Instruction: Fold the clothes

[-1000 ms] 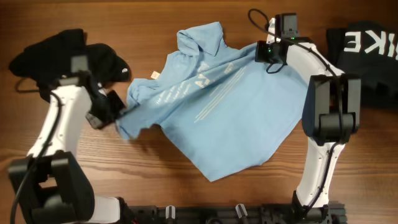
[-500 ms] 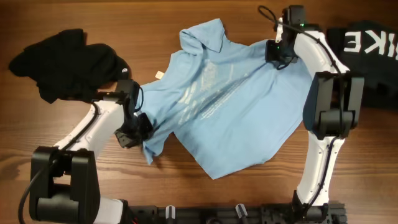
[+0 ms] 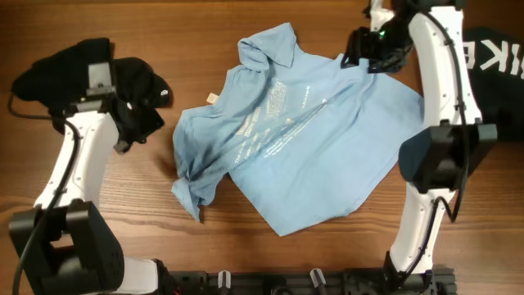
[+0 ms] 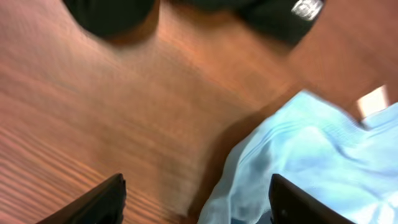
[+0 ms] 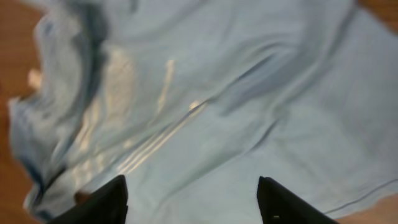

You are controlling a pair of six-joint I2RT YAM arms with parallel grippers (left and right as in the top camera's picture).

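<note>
On wooden table (image 3: 205, 24), rumpled blue shirt (image 3: 311, 156)

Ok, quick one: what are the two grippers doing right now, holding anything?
Left gripper: open, jaws wide apart, holding nothing.
Right gripper: open over the blue shirt, holding nothing.

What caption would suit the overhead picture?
Left arm and right arm, jaws open, hover by a rumpled light blue shirt on a wooden table, black garments at both ends.
</note>
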